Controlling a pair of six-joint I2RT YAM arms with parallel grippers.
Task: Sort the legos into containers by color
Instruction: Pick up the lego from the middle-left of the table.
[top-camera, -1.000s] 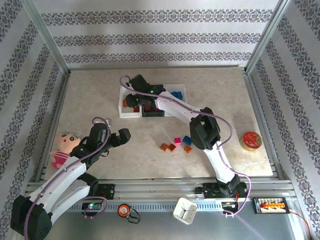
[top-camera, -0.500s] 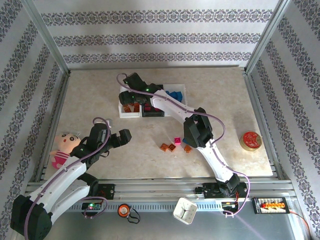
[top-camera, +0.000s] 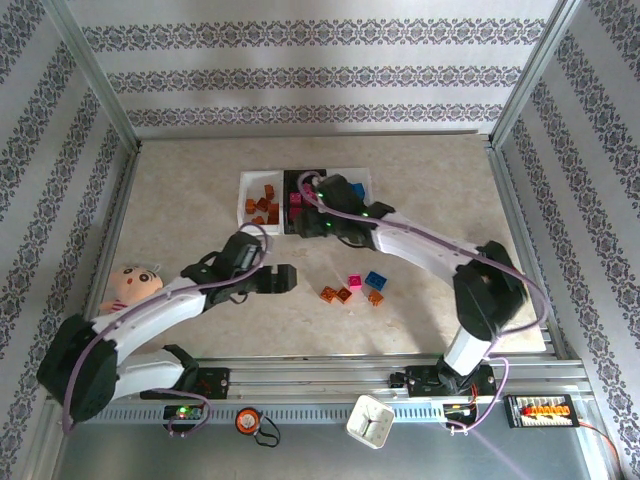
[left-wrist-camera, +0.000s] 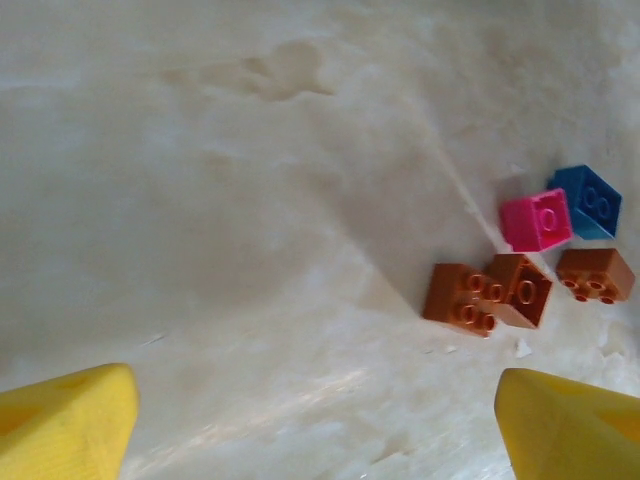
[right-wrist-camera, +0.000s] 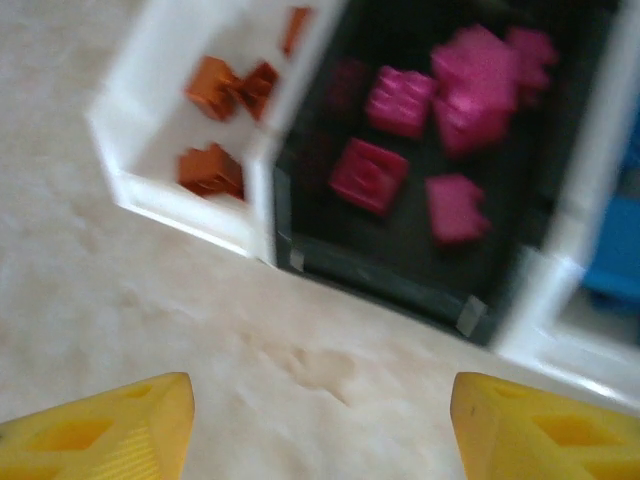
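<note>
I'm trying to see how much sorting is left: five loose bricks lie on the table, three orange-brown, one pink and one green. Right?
Not quite. There is no green one: it is a blue brick, as the left wrist view shows. The rest holds: three orange-brown bricks and one pink brick lie loose beside it on the table.

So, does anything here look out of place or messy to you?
Five bricks lie loose on the table in front of the bins: three orange, one pink, one blue, unsorted. A doll lies at the table's left edge, unrelated to the sorting.
</note>
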